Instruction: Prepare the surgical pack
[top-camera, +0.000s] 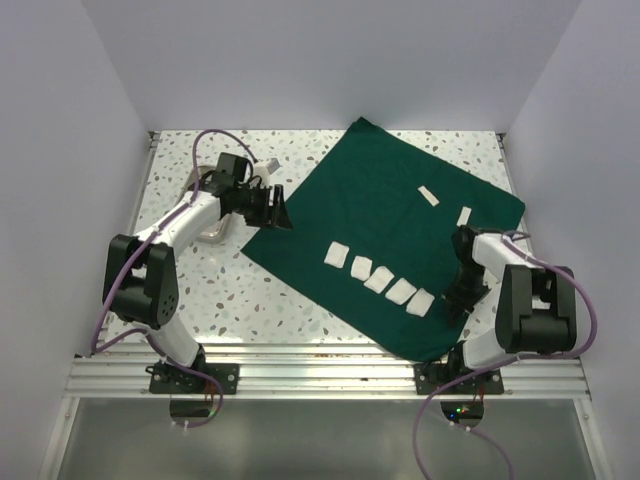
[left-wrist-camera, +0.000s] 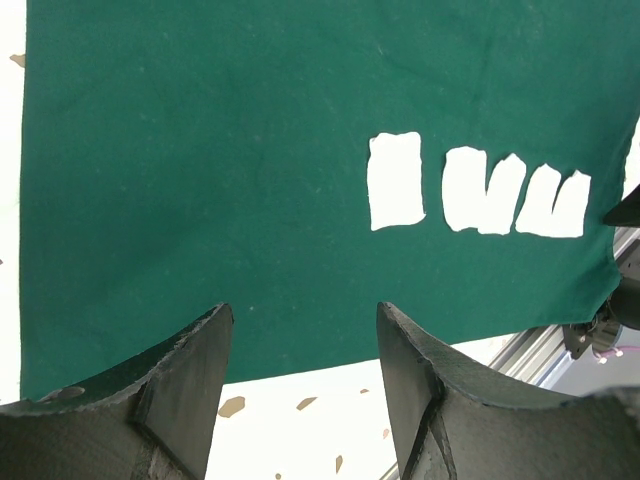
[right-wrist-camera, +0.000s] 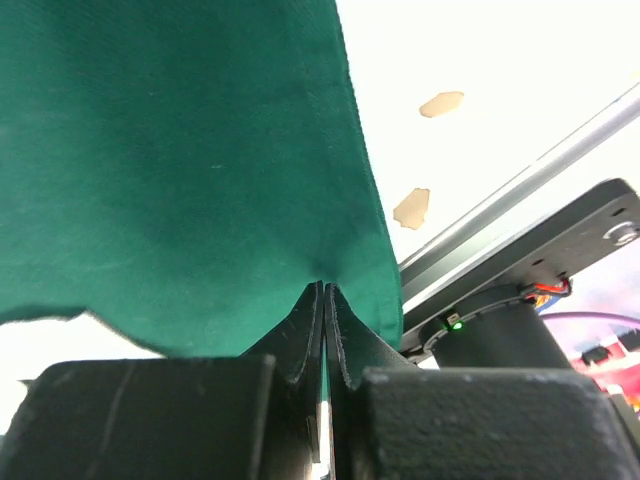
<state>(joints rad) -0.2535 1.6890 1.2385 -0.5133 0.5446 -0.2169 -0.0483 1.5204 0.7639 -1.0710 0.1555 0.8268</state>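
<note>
at the near right edge the right gripper (right-wrist-camera: 323, 290) is shut and empty just above the surgical pack (top-camera: 390, 225) — the left gripper (left-wrist-camera: 305, 335) hangs wide open and empty over its left edge.

Left tool (left-wrist-camera: 303, 335) spread, right tool (right-wrist-camera: 324, 296) shut and empty over drape (right-wrist-camera: 180, 150).

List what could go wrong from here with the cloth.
The right gripper is shut but empty near the cloth's edge; lifting the cloth could tip the loose white squares off.
The left gripper is open over the left edge, holding nothing, so a one-sided pull may drag or bunch the cloth.
</note>
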